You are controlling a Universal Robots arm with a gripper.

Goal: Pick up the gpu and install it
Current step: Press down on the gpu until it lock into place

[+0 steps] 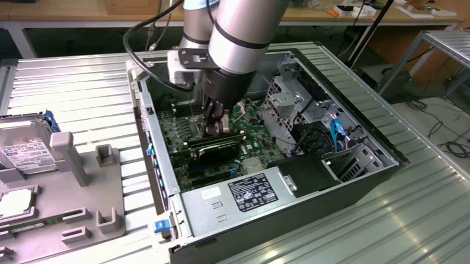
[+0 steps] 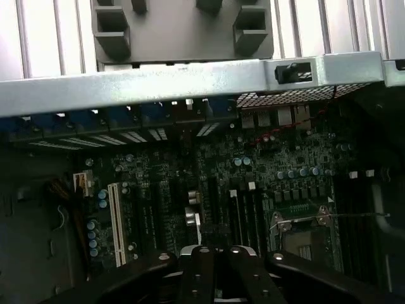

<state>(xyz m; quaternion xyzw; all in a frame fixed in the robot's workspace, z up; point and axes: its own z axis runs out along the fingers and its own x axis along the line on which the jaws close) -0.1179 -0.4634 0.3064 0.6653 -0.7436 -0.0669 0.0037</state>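
Room inside the open computer case [image 1: 382,165] is tight: the arm reaches down between the case's rear wall [image 1: 151,143] on the exterior view's left and the silver drive cage [image 1: 287,102] on the exterior view's right, with the power supply [image 1: 242,192] closing off the near end. The case lies on its side on a ribbed metal table [image 1: 81,82], beside a grey parts fixture [image 1: 81,181] holding a hard drive [image 1: 22,146].

The gripper [image 1: 215,127] stands low over the motherboard [image 1: 253,129], its fingers [image 2: 201,269] pressed together in the wrist view, with nothing visible between them. Its tip is at or just above the gpu [image 1: 214,147]; whether they touch is unclear.

The gpu shows as a dark, flat card with a black cooler block, standing on edge in the motherboard's slot area, one broad side toward the power supply. Whether it is fully seated I cannot tell.
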